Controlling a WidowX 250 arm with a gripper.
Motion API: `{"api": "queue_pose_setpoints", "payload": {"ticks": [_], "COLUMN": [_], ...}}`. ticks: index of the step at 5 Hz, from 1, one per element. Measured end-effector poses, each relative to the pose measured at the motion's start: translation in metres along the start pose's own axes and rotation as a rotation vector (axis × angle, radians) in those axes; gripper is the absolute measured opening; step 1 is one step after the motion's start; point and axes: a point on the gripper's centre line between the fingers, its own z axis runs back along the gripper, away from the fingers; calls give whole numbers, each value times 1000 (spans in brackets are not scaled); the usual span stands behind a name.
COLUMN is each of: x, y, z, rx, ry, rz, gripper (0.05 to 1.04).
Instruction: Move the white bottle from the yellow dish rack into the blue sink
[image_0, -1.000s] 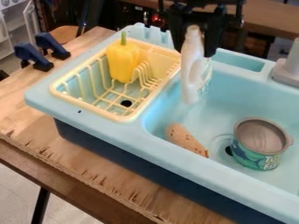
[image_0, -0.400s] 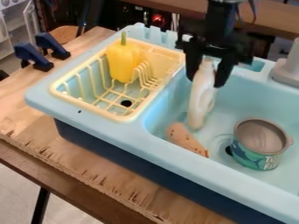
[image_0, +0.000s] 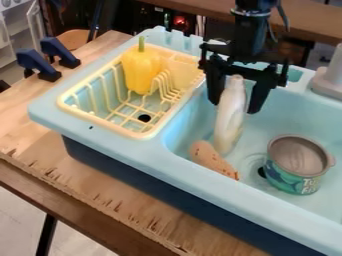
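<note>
The black gripper (image_0: 234, 103) hangs over the left part of the blue sink basin (image_0: 267, 107), its fingers spread open on either side of a whitish bottle (image_0: 230, 117). The bottle stands nearly upright in the basin, its top between the fingers with a gap at each side. Just in front of the bottle, an orange-brown speckled drumstick-like toy (image_0: 212, 159) lies by the basin's front wall. A green and grey can (image_0: 294, 167) is to the right, near the drain.
A yellow dish rack (image_0: 107, 122) sits at the sink's left with a yellow bell pepper (image_0: 140, 70) in it. The grey faucet base (image_0: 328, 82) rises at the right edge. Dark blue clamps (image_0: 37, 65) hold to the wooden table (image_0: 33, 125) at the left.
The bottle has come down and a little right into the basin with the gripper. The fingers have since opened around it, and the gripper is slightly lower on it.
</note>
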Motion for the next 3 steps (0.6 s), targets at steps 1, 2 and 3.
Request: {"api": "queue_pose_setpoints", "payload": {"ticks": [1, 2, 3], "x": [-1, -8, -14], "y": [-1, 0, 1], "z": [13, 46, 62], "rx": [-17, -74, -69], "ry": [-38, -144, -149], "rz": [-5, -3, -45], "gripper": [1007, 1002, 1002]}}
